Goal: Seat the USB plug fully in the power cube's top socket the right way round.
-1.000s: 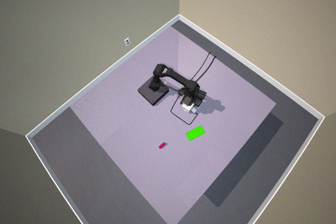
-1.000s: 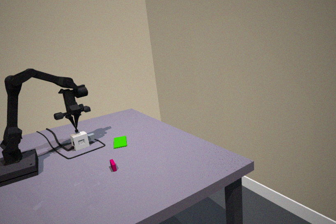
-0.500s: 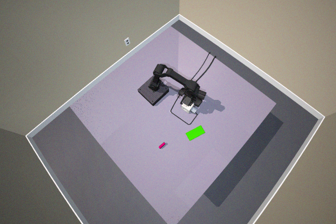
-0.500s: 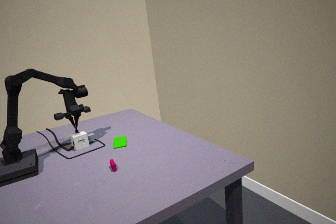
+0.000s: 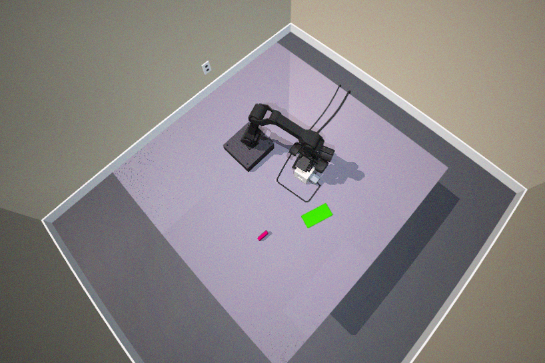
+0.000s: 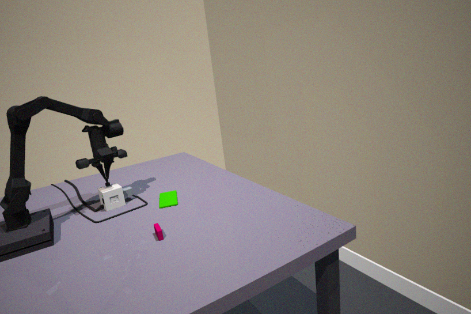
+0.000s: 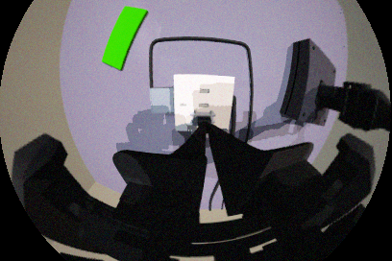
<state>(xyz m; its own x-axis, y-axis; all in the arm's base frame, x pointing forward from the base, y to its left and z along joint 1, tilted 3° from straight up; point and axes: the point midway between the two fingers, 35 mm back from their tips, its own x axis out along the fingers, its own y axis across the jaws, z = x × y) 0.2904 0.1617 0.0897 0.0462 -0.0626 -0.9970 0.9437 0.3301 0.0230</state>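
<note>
Arm (image 6: pixel 68 109) & gripper (image 6: pixel 107 184): matt black, looks like hard plastic or coated metal, no shine. Base plate (image 5: pixel 247 148): same dull black, smooth. Power cube (image 6: pixel 111 197): white, smooth, plastic-looking, matt. Cable (image 5: pixel 296 191): thin black, rubbery look. Table top (image 6: pixel 247 226): pale lilac, flat matt, v. faint speckle nr edges. Green pad (image 6: pixel 168 199): flat, even, satin colour, material unclear. Pink block (image 6: pixel 158 231): smooth, solid-coloured, plastic-like. Walls (image 6: pixel 323 74): beige w/ fine grainy texture.
</note>
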